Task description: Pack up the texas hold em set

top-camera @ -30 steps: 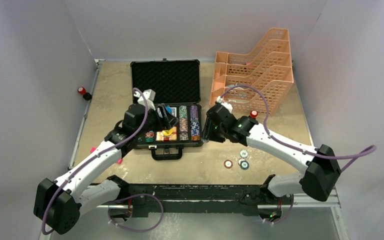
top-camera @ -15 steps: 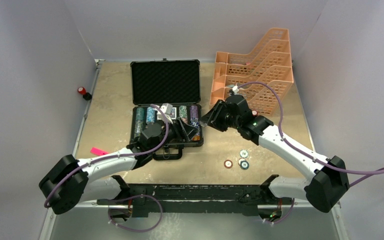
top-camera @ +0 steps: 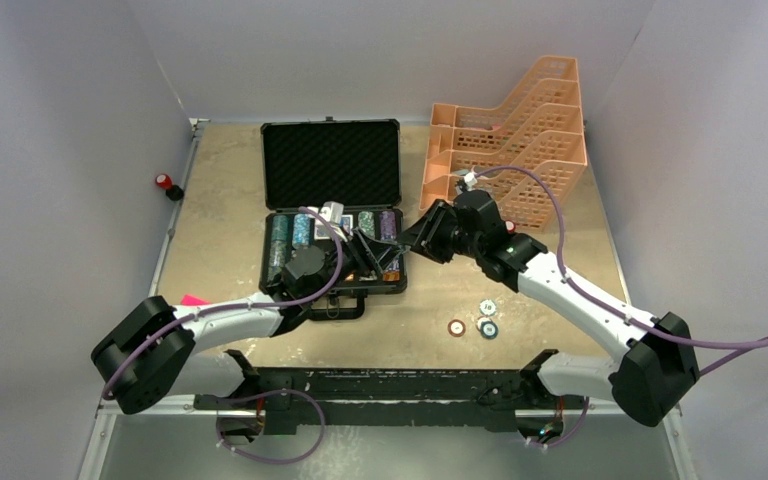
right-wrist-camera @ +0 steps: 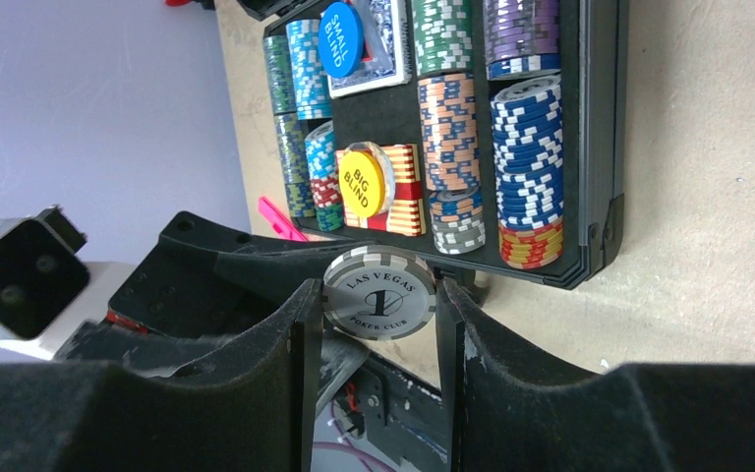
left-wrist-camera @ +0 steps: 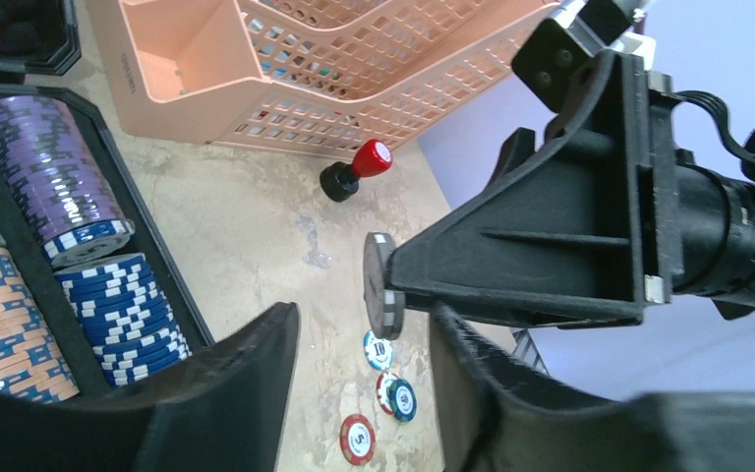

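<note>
The black briefcase (top-camera: 332, 160) lies open, and its tray (right-wrist-camera: 600, 147) holds rows of poker chips, two card decks, a blue dealer button (right-wrist-camera: 342, 39) and a yellow one (right-wrist-camera: 365, 181). My right gripper (top-camera: 412, 240) hovers off the case's right side, shut on a grey poker chip (right-wrist-camera: 378, 293) that stands on edge. My left gripper (top-camera: 378, 256) faces it, open, with one finger on each side of that chip (left-wrist-camera: 383, 300) and a gap on the left side. Four loose chips (top-camera: 483, 318) lie on the table near the front.
A peach tray rack (top-camera: 510, 140) stands at the back right. A red-capped black knob (left-wrist-camera: 357, 167) sits beside it and another (top-camera: 166, 184) at the far left edge. A pink marker (top-camera: 192, 299) lies left of the case.
My left arm swung right, from over the case's tray to its right front corner, and its jaws narrowed around the grey chip. The right gripper rose slightly toward the rack, then held still.
</note>
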Robot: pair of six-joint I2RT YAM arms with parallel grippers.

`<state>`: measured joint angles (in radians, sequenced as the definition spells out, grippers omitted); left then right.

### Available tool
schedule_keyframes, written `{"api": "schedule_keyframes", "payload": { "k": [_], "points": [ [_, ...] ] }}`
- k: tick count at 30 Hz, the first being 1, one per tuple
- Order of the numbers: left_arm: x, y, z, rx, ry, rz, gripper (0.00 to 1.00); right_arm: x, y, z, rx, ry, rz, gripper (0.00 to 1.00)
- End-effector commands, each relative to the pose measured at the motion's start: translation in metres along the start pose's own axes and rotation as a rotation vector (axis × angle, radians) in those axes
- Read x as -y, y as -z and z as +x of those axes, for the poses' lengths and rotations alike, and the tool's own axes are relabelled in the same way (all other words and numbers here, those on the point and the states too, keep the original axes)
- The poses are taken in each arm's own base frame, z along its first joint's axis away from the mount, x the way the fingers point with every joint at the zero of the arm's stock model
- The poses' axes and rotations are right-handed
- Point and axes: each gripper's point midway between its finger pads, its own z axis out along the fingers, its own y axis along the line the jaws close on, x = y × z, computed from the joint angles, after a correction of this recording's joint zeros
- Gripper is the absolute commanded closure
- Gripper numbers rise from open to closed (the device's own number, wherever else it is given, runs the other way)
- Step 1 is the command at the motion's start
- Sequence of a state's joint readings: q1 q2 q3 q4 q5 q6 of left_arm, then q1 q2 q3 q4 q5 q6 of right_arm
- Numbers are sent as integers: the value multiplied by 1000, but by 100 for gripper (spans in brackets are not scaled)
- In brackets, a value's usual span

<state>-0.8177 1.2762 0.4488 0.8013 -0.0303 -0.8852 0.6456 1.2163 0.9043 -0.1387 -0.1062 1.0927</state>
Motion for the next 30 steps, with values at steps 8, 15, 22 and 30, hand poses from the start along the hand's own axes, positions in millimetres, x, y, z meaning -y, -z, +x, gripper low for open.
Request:
{"api": "schedule_keyframes", "payload": {
  "k": [8,15,22,30],
  "points": [
    [25,-15,-29,109,-20,63,86,-9,-6,2,-28,1,-60,64],
    [13,-15,-23,-4,-261,-23,100,-2,1,-31,61,42,-43,21],
    [-1,16,-8,-360,-847,1,100,21,19,-76,197,58,11,9],
    [-41,61,36,-950,-1182,159,100,63,13,-66,160,19,61,11]
  ]
}}
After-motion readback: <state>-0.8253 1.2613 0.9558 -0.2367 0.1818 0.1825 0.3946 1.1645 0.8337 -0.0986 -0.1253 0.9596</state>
